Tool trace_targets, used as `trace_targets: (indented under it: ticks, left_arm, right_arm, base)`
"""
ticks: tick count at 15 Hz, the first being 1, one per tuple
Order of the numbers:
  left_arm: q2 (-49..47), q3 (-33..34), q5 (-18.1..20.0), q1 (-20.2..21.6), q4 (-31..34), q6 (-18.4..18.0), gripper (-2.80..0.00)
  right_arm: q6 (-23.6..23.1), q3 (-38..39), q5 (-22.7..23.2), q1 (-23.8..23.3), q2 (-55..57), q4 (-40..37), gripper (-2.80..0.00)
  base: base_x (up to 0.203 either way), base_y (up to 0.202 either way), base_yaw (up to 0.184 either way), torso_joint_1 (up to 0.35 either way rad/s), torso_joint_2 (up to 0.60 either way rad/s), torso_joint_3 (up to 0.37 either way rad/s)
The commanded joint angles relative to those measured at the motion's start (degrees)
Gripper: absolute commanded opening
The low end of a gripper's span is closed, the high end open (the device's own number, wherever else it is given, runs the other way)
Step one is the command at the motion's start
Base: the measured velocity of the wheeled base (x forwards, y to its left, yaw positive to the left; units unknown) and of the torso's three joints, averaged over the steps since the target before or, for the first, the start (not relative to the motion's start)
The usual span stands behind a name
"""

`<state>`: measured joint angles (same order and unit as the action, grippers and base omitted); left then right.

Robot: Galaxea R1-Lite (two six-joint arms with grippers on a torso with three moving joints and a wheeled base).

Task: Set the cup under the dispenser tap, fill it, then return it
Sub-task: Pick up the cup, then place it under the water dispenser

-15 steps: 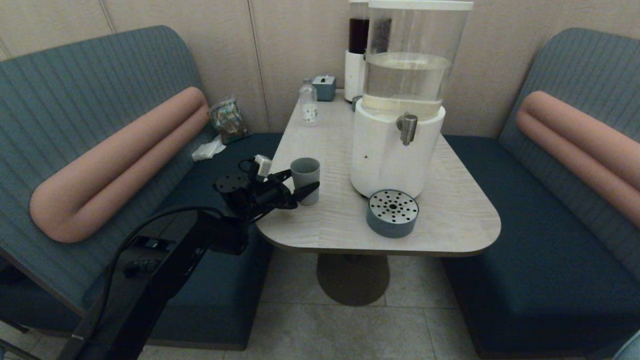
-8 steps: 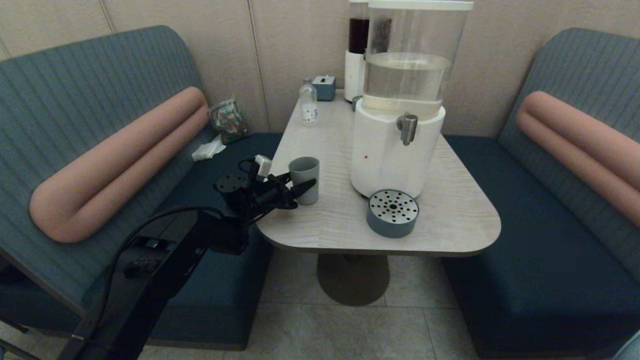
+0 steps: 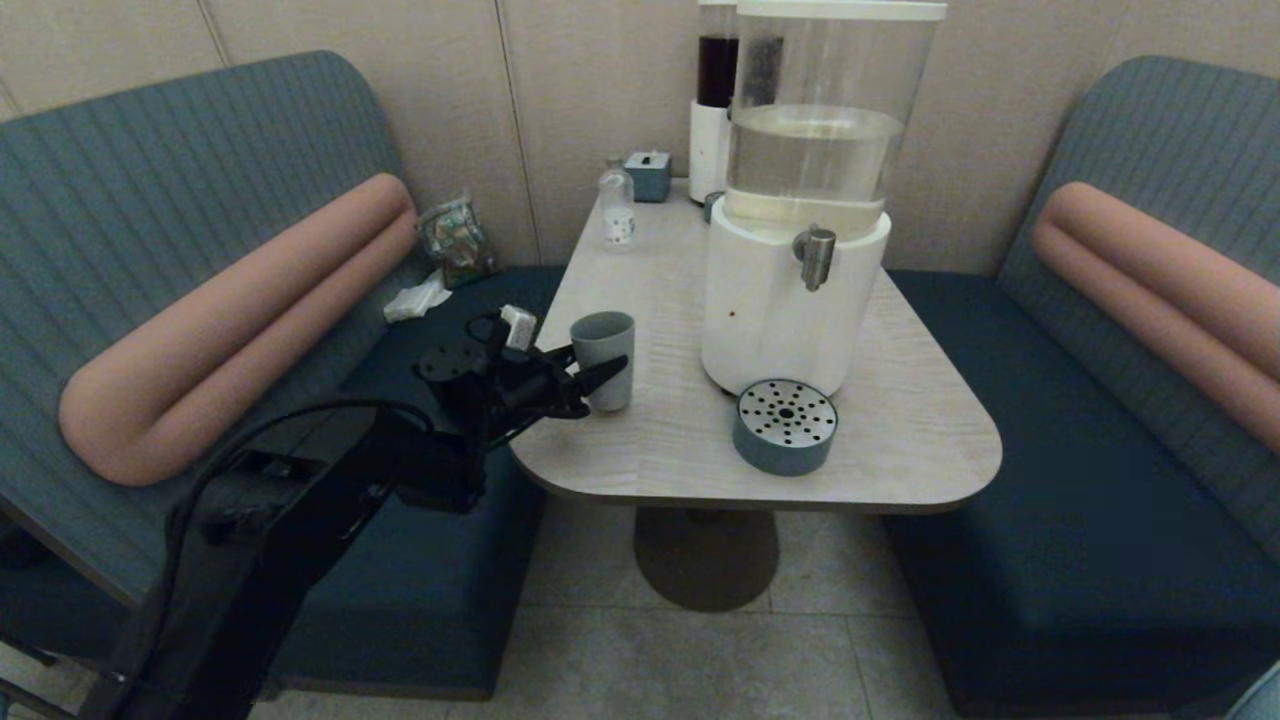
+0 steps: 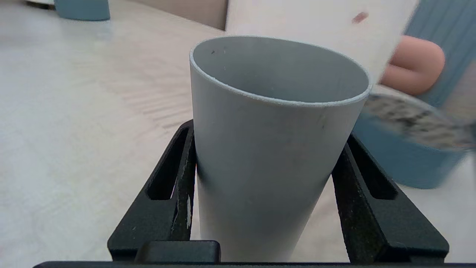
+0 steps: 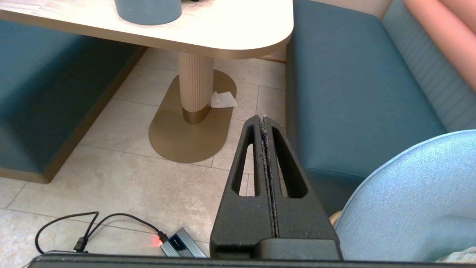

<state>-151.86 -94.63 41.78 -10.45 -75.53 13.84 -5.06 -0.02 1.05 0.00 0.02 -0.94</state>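
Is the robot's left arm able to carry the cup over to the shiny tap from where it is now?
Probably yes. The left gripper is clamped on the cup, and bare table lies between it and the dispenser tap. The round tray below the tap sits nearer the table's front edge.

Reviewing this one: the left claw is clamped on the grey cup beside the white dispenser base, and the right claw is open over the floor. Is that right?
Not quite. The right claw is shut: the right wrist view shows its two fingers pressed together over the floor. The rest stands: the left claw is clamped on the grey cup beside the white dispenser base.
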Motion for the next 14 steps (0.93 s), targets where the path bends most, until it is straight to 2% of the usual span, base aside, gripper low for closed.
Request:
trace_targets:
  ticks: [1,3,5,9,14]
  left_arm:
    - [6.8,6.6,0.2,-0.1,-1.6,0.1,-2.8]
    - [13.3,13.9,0.3,-1.7,-3.7,0.1,-2.8]
    - [14.7,15.5,-0.1,-5.9,-5.8,0.1,-2.8]
    - [12.4,11.8,-3.7,-12.3,-5.3,0.4,-2.8]
    - [5.9,4.3,-5.2,-15.3,-4.2,0.3,-2.8]
  right_arm:
    - [-0.1,-0.1,0.2,0.0,0.0,-0.1,-2.8]
    - [-0.1,0.0,0.2,0.0,0.0,0.2,-2.8]
    - [-0.1,0.0,0.2,0.0,0.0,0.2,-2.8]
    - [-0.1,0.0,-0.1,0.0,-0.1,0.1,-2.8]
    - [-0.1,0.0,-0.1,0.0,-0.1,0.1,-2.8]
  base:
    - [0.0,0.0,0.0,0.0,0.0,0.0]
    - [0.0,0.0,0.0,0.0,0.0,0.0]
    - [0.0,0.0,0.0,0.0,0.0,0.0]
    - [0.0,0.0,0.0,0.0,0.0,0.0]
    - [0.0,0.0,0.0,0.0,0.0,0.0]
